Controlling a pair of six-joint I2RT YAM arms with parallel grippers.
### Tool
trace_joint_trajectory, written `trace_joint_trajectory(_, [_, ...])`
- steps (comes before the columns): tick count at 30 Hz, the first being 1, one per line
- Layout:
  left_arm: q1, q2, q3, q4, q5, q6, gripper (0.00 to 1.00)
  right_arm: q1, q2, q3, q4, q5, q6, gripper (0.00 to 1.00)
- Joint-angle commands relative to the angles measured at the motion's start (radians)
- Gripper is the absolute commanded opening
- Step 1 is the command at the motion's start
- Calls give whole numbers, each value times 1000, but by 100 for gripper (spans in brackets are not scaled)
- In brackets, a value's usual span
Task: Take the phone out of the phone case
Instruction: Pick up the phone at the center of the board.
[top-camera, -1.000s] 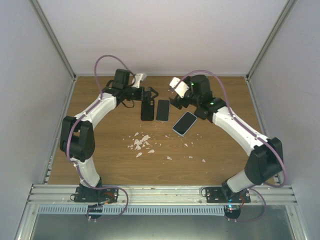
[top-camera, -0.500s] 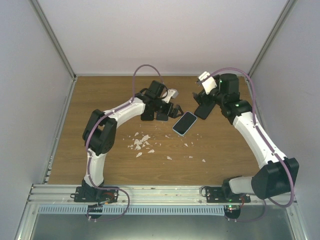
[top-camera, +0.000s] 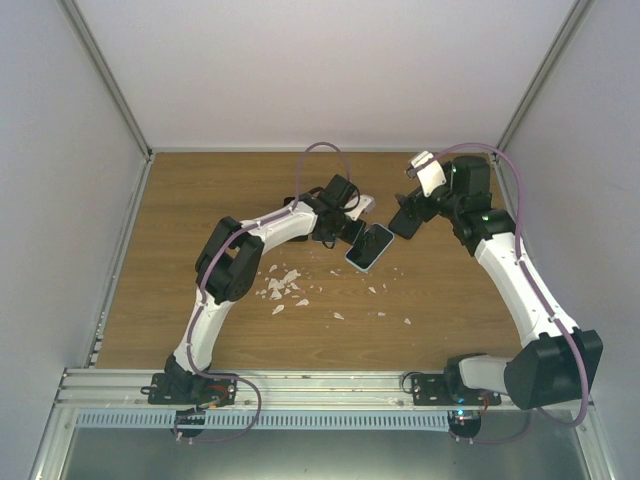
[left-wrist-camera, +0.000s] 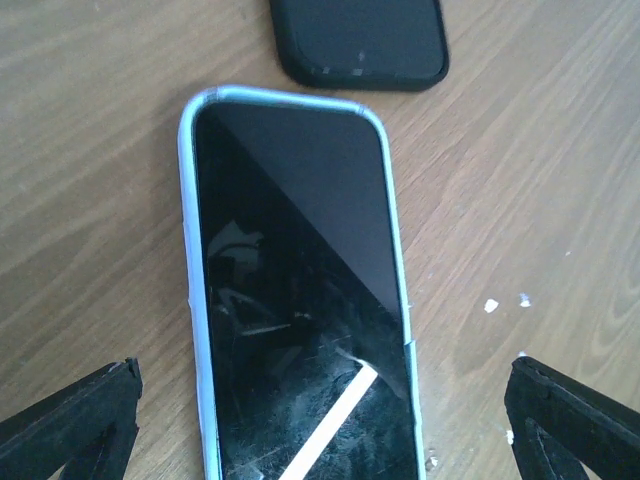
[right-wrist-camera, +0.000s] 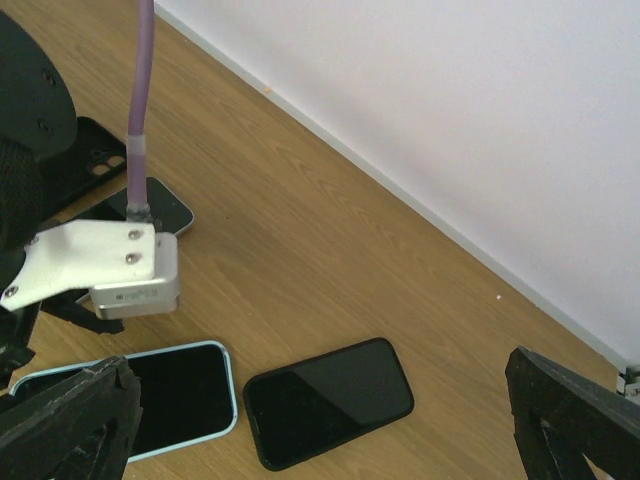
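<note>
Top view: the phone (top-camera: 369, 247) lies flat with its screen up on the table (top-camera: 190, 210). The left pincer (top-camera: 350, 222) hangs over the far-left end of the phone. The right pincer (top-camera: 406, 218) is near the phone, on its far-right side, and does not touch it. White crumbs (top-camera: 283, 285) are scattered on the near-left side of the phone.

Left wrist view: a light blue phone case (left-wrist-camera: 186, 300) wraps the whole edge of the phone. The fingertips (left-wrist-camera: 75, 420) of the left pincer are spread wide, one on each long side of the phone, and they hold nothing. A black handset (left-wrist-camera: 360, 40) lies just beyond the top end of the phone.

Right wrist view: the right pincer is also spread wide, with nothing between its tips. The black handset lies just beside the phone.

The phone sits fully in its case, so the removal seems not yet begun, and the step in hand looks like the approach for a first grip. The next move probably calls for the left pincer to go down and clamp the long edges, so that the right one can pry a corner of the case.
</note>
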Motion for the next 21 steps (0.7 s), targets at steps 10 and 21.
trace_joint_trajectory(10, [-55,110,100,-18,32,52,99,-23,-12,4,-28,-11,-8,100])
trace_joint_trajectory(21, [-176,134,122,-100,0,390,99,-24,-6,5,-29,-16,-7,99])
